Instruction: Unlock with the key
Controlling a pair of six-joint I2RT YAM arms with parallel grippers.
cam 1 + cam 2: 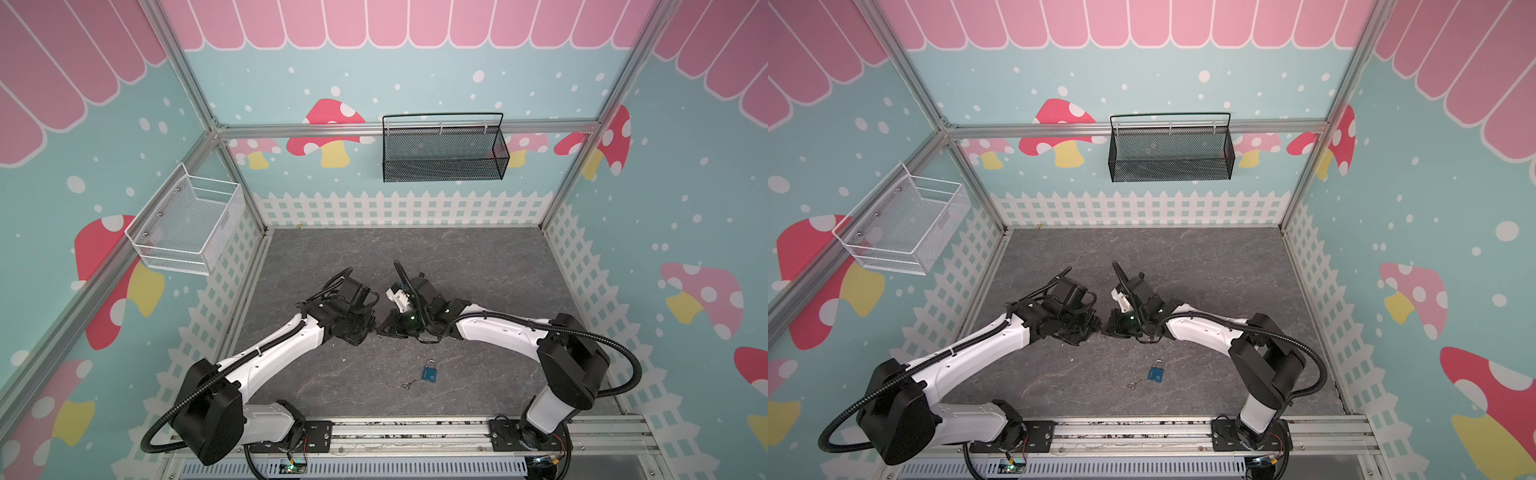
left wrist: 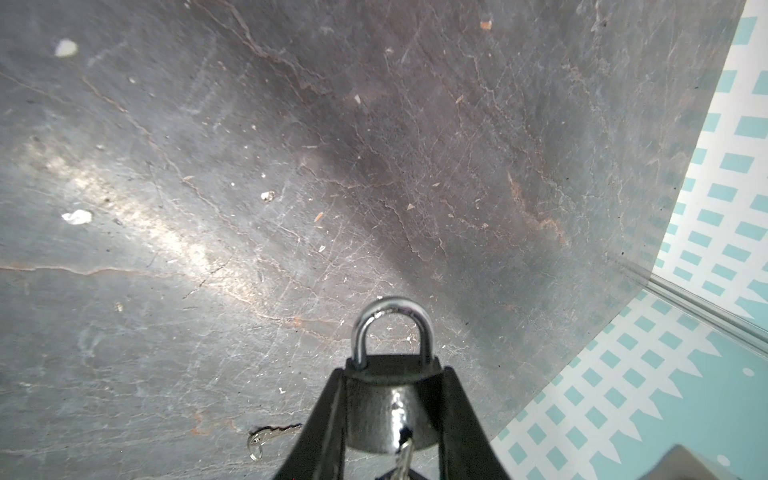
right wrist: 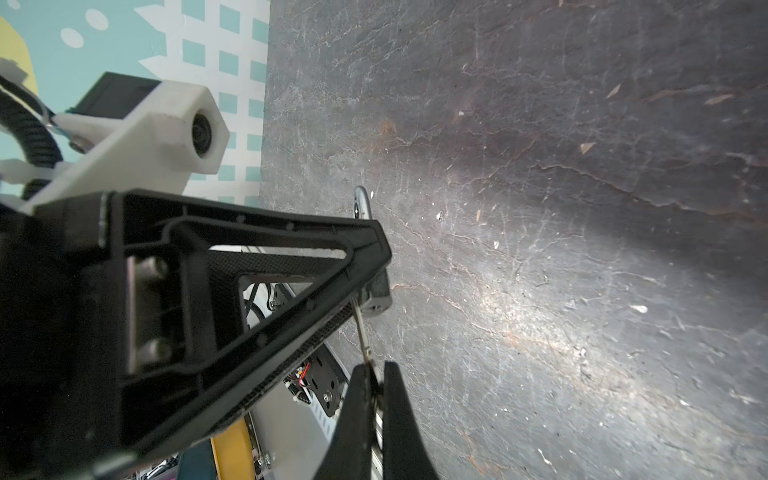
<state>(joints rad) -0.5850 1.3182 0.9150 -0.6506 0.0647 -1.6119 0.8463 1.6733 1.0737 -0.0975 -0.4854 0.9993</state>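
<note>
Left claw (image 2: pixel 392 372) is clamped on a grey padlock (image 2: pixel 386 411), one black finger on each flat side of its body. The silver shackle (image 2: pixel 390 309) sticks out past the fingertips with both legs seated in the body. Right claw (image 3: pixel 376 370) is pinched tight on a key (image 3: pixel 363 332). Its thin shaft runs from those fingertips up to the bottom end of the grey padlock, and the left wrist view shows it meeting the lock there. We cannot tell how deep it sits.

In both top views the two claws meet tip to tip above the middle of the grey table (image 1: pixel 478 270). The held lock and key are too small to make out between them.

We count two padlocks. One is held off the table by the left claw. The other is a blue padlock (image 1: pixel 430 374) lying flat on the table, closer to the arms' bases than the claws and well apart from them, with its shackle pointing away from the bases. We count two keys as well: the one in the right claw, and a loose key (image 1: pixel 409 385) lying on the table just beside the blue padlock, on its left.

Two baskets hang on the walls: a white wire basket (image 1: pixel 174 232) on the left wall and a black mesh basket (image 1: pixel 442 158) on the back wall. We see two arms, each with one claw.
</note>
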